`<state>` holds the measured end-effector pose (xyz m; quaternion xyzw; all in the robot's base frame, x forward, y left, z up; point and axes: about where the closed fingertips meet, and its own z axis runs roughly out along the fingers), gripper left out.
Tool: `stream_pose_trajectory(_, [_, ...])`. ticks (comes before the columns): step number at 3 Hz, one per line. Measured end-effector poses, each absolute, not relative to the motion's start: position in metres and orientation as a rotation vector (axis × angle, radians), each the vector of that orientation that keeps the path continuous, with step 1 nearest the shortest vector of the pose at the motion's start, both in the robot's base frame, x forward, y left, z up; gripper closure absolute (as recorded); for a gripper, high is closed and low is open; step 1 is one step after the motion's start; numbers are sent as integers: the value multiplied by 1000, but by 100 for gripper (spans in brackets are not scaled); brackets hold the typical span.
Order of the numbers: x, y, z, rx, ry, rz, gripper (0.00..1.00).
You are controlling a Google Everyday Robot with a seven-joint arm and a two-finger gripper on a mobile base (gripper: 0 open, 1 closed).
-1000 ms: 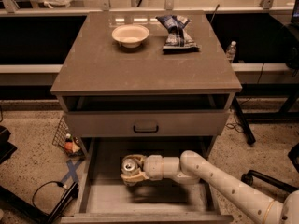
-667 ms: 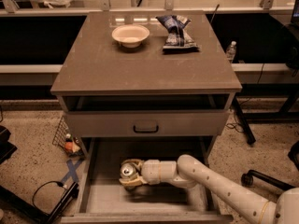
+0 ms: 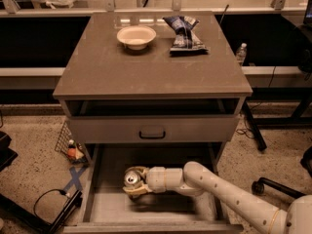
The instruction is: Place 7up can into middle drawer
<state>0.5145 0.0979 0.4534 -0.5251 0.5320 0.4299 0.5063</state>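
Inside middle drawer (image 3: 156, 207), nr floor; gripper (image 3: 128, 181) (jaws opening) releases 7up can (image 3: 131, 178).

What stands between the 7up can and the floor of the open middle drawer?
Nothing visible. The gripper releases the 7up can inside the middle drawer, over its left half, and the floor beneath the can looks bare.

A white bowl (image 3: 136, 35) sits on the cabinet top (image 3: 146, 69), near a blue snack bag (image 3: 184, 33) (crumpled); a small bottle (image 3: 72, 150) stands on the floor at left
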Motion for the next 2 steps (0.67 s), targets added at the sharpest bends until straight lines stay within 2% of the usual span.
stream_pose_trajectory(1, [513,101,454,-1268,1280,1042,22])
stream_pose_trajectory(2, [513,102,454,-1270,1278,1045,1])
